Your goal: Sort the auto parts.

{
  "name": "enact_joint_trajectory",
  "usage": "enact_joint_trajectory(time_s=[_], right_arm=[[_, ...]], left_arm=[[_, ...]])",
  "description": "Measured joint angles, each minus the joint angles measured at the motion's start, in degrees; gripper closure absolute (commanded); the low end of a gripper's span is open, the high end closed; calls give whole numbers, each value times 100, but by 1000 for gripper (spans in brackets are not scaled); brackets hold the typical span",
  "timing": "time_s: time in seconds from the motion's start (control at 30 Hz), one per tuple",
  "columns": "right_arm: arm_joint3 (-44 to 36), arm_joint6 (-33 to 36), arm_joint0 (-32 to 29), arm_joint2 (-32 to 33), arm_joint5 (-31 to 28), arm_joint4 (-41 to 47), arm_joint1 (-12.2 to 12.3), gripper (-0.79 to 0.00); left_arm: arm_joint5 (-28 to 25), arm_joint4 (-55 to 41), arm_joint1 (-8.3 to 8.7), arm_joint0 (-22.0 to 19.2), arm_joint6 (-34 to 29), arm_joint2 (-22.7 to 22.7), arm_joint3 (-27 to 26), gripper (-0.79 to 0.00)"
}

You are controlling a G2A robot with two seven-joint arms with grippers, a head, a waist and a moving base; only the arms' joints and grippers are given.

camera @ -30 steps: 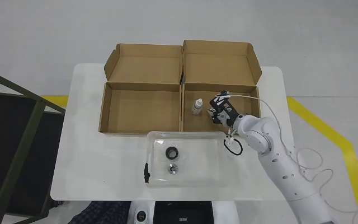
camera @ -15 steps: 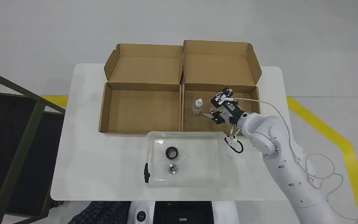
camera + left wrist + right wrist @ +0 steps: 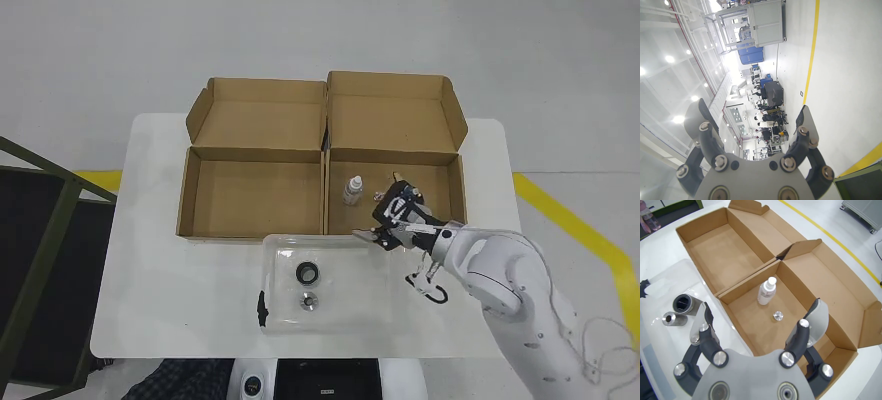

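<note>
Knob (image 3: pixel 778 316) near bottle (image 3: pixel 766 292), seen from right wrist

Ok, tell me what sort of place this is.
Probably a large industrial hall or robotics workshop: a yellow floor line marks off the smooth floor, a metal-framed machine enclosure stands beyond, and rows of ceiling lights hang high overhead.
</note>
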Motion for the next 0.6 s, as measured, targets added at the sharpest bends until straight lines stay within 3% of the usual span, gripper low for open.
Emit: enact_joint_trajectory(time_s=[0.3, 0.6], right_arm=[[-584, -102, -414, -401, -256, -217, 21, -785], [-557, -236, -464, -1053, -507, -670, 1, -785]], left_arm=[[0, 0, 0, 0, 0, 0, 0, -785], [0, 0, 0, 0, 0, 0, 0, -785]])
